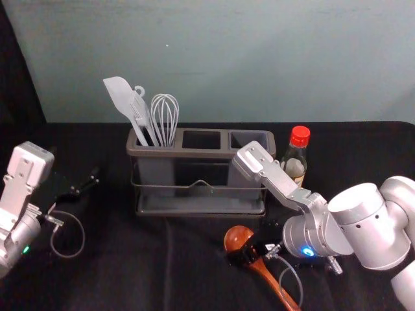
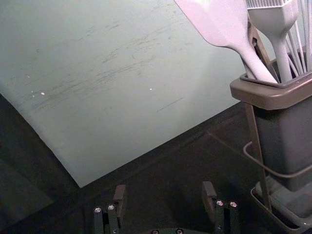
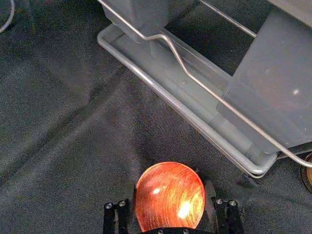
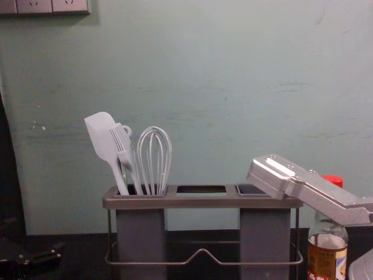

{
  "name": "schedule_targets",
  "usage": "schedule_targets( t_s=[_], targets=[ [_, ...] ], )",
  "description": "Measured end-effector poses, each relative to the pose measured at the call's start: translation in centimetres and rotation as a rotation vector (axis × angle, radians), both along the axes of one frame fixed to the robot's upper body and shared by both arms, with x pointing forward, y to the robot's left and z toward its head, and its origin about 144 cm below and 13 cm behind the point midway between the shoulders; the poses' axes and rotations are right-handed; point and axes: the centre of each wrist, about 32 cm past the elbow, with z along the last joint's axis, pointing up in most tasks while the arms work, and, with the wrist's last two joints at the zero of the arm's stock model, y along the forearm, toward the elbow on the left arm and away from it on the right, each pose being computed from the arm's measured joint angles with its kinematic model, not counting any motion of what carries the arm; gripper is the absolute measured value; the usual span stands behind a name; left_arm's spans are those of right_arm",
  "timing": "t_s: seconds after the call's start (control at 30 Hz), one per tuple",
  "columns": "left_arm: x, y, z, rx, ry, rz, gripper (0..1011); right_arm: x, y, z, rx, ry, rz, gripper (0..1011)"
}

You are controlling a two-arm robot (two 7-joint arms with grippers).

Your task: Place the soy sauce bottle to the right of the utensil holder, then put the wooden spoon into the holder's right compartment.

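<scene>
Spoon stage: the right claw point(image 3: 169, 183), near right, is closing on the glossy red-brown wooden spoon point(image 1: 235, 237); lifting upright should follow. The left claw point(image 2: 164, 186), left, is spread.

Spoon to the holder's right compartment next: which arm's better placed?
Right, I'd say. Its claw is already at the spoon's bowl, and that compartment is nearby. Left claw is off past the holder's left end.

Spatula point(image 4: 102, 139), brush point(image 4: 122, 142), whisk point(image 4: 154, 157), sockets point(image 4: 35, 6), green-grey wall point(image 4: 221, 76), black cloth point(image 1: 110, 272)
</scene>
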Motion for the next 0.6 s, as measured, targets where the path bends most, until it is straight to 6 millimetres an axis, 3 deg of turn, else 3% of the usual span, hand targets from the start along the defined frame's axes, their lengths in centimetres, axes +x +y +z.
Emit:
schedule_targets(
  t_s=[0.47,0.6],
  targets=[
    [0.0,0.0,0.0,0.000,0.000,0.000,1011,-0.1,-0.1,0.0,0.002,-0.004,-0.002,840],
    [0.0,0.0,0.0,0.000,0.000,0.000,1011,-1.5,-1.7,0.9,0.079,-0.102,-0.004,840]
  ],
)
